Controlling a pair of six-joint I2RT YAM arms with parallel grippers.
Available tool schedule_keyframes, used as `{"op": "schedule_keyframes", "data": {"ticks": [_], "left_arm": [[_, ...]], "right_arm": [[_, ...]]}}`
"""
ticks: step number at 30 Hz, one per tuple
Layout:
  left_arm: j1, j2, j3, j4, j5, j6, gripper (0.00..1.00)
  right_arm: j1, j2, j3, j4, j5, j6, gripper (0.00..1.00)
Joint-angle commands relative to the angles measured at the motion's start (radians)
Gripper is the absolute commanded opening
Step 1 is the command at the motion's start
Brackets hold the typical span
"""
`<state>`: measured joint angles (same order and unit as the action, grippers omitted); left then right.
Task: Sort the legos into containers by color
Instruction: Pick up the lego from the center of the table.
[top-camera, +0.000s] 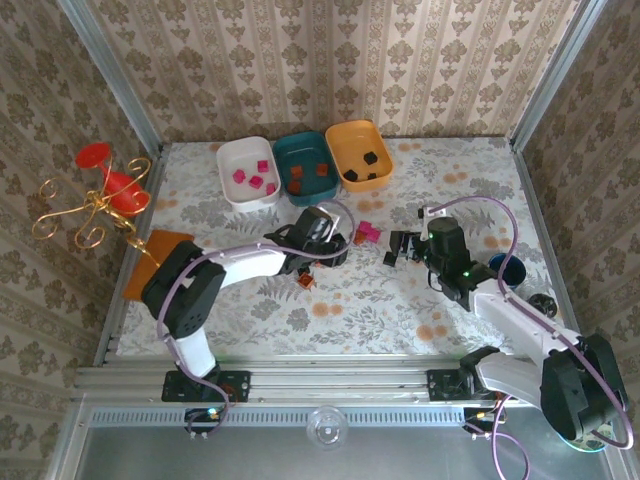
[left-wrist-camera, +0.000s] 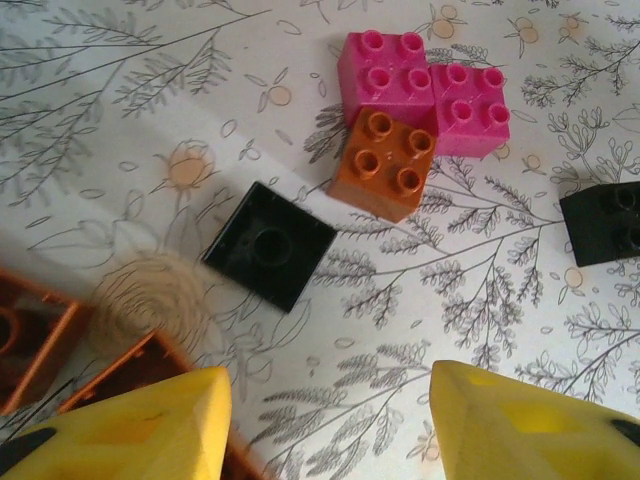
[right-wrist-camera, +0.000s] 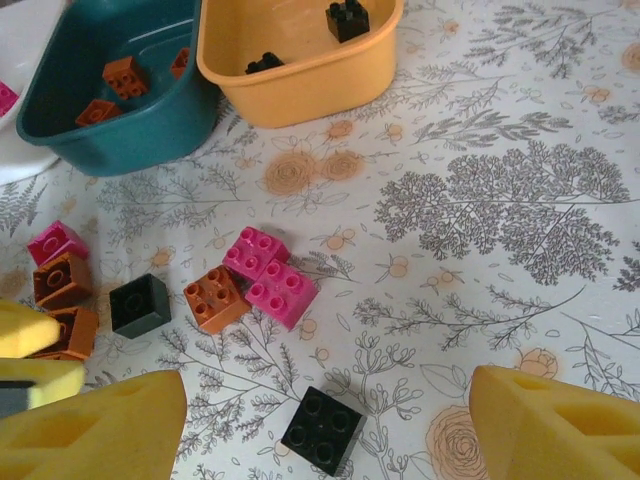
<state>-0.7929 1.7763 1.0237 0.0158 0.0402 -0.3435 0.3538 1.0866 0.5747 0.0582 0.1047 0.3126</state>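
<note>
- Lego containers: your white tray (top-camera: 240, 155), teal tray (top-camera: 300, 150) and orange tray (top-camera: 352, 140) sit in a row at the table's 12 o'clock, holding pink, orange-red and black blocks.
- Left gripper (left-wrist-camera: 330, 368): jaws spread, empty.
- Right gripper (right-wrist-camera: 328, 378): jaws spread, empty.
- Loose legos (right-wrist-camera: 270, 278): mid-table, between your grippers.

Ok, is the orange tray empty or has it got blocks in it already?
Not empty. The orange tray holds three black legos, two by its near wall, one further back.
</note>
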Motion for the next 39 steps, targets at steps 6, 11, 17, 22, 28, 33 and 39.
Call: {"op": "schedule_keyframes", "data": {"ticks": [6,11,17,22,28,33,39], "left_arm": [[-0.019,0.104,0.105,-0.056,-0.021,-0.014,0.51],[-0.021,0.133,0.132,-0.077,-0.058,-0.023,0.51],[-0.019,0.167,0.174,-0.107,-0.096,-0.018,0.56],[-0.019,0.186,0.203,-0.120,-0.126,-0.014,0.57],[-0.006,0.231,0.260,-0.121,-0.123,-0.006,0.59],[0.004,0.275,0.311,-0.123,-0.117,-0.005,0.59],[0.005,0.314,0.346,-0.128,-0.121,0.005,0.56]], "right_arm": [[-0.003,-0.087,-0.031,0.033,0.053,-0.007,0.77],[-0.004,-0.096,-0.033,0.031,0.051,-0.004,0.77],[-0.003,-0.094,-0.033,0.029,0.047,-0.001,0.78],[-0.004,-0.091,-0.032,0.029,0.050,-0.001,0.78],[-0.004,-0.080,-0.030,0.031,0.047,0.000,0.78],[-0.004,-0.083,-0.030,0.027,0.049,-0.003,0.78],[-0.004,-0.080,-0.030,0.028,0.049,-0.002,0.78]]}}
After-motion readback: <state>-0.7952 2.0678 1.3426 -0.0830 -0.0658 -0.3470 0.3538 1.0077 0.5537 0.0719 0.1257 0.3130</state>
